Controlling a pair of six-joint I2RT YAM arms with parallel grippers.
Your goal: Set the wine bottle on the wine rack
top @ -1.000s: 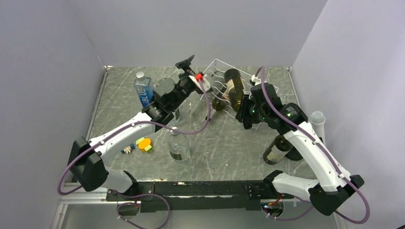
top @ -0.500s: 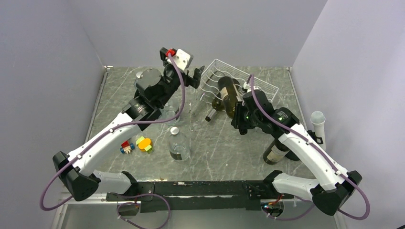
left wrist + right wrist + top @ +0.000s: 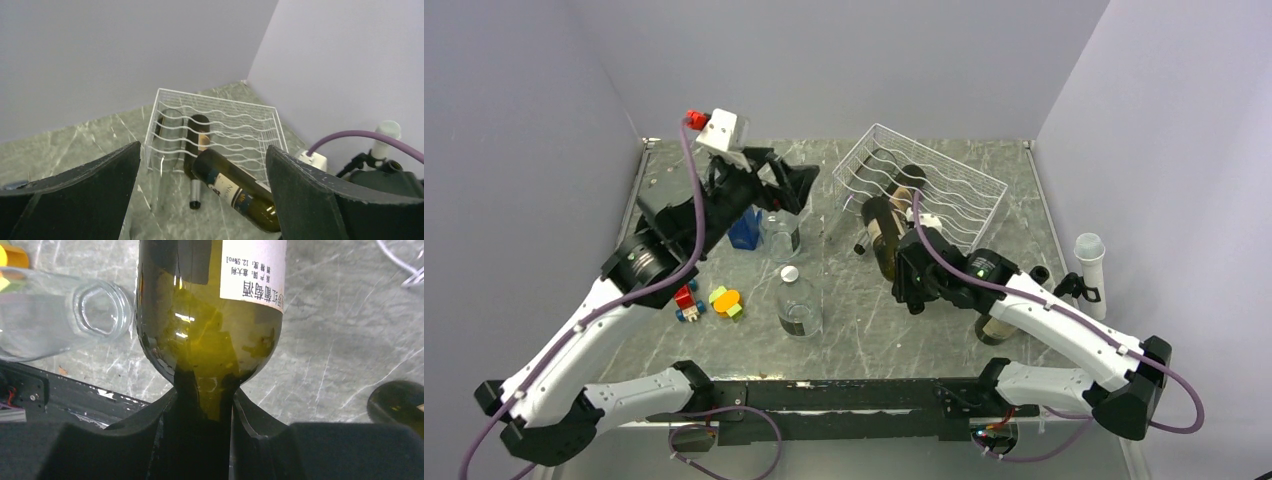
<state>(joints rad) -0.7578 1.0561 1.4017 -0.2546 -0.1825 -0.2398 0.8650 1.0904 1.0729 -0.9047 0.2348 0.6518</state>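
The wine bottle [image 3: 884, 235] is dark green with a white label and hangs tilted over the table, its base toward the wine rack [image 3: 964, 200]. My right gripper [image 3: 910, 276] is shut on its neck; in the right wrist view the fingers [image 3: 150, 420] clamp the neck below the bottle's shoulder [image 3: 210, 315]. The bottle's base [image 3: 235, 190] floats just in front of the white wire rack [image 3: 250, 120]. A second dark bottle [image 3: 197, 145] lies in a groove, neck pointing out. My left gripper [image 3: 792, 186] is raised left of the rack, open and holding nothing [image 3: 202, 150].
A clear capped bottle [image 3: 797, 305], another clear bottle [image 3: 779, 232] and a blue bottle [image 3: 744, 228] stand left of centre. Small toys [image 3: 724, 300] lie at the left. Another wine bottle [image 3: 996, 325] stands under my right arm, beside a white-topped object [image 3: 1090, 258].
My right arm has drawn the wine bottle back off the rack, toward the near left. My left arm has swung up and left, away from the rack.
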